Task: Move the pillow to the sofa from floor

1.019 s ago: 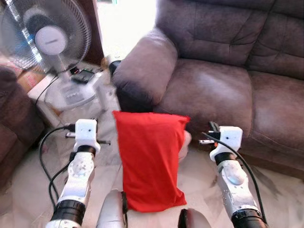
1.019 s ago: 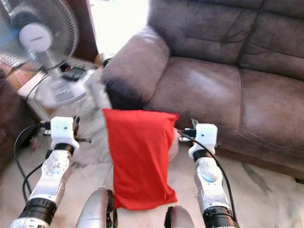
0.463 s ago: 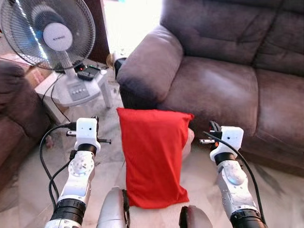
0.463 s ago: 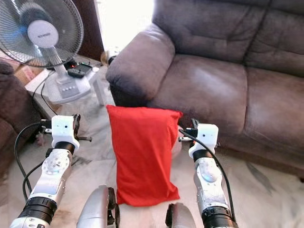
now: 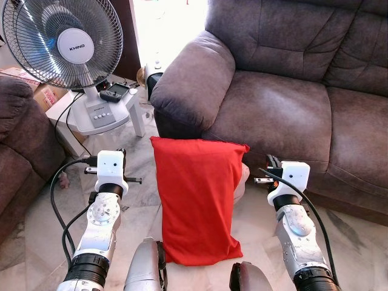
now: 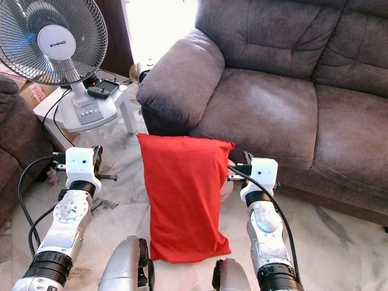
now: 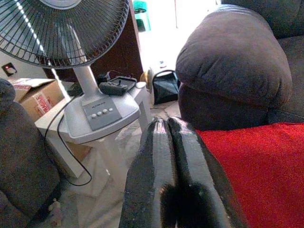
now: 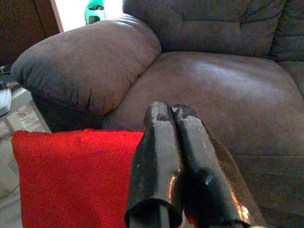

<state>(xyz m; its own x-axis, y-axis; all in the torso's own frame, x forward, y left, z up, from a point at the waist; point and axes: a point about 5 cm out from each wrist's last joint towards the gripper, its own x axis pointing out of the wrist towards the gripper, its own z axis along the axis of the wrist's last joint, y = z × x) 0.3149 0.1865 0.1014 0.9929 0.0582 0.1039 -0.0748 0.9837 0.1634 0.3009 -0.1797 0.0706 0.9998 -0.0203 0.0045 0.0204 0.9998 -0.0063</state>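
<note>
At the robot's left, a white caged fan (image 5: 76, 42) with KHIND on its hub, standing on a small white table (image 6: 43, 104) beside a black handset or two (image 5: 113, 93) (too small to tell apart), a black cable (image 7: 59, 147) trailing down the table's side. Behind the table a cardboard box (image 7: 31, 92) with red print and a dark wooden panel (image 5: 124, 36); nearer, a dark brown upholstered seat (image 5: 18, 151). Past the table, a small black bag (image 7: 166, 88) and a green container (image 7: 139, 14) in bright light.

The pillow (image 5: 197, 203) is propped on the floor (image 5: 42, 224) before the sofa (image 5: 285, 109); a fan (image 5: 63, 45) is set to its left.
</note>
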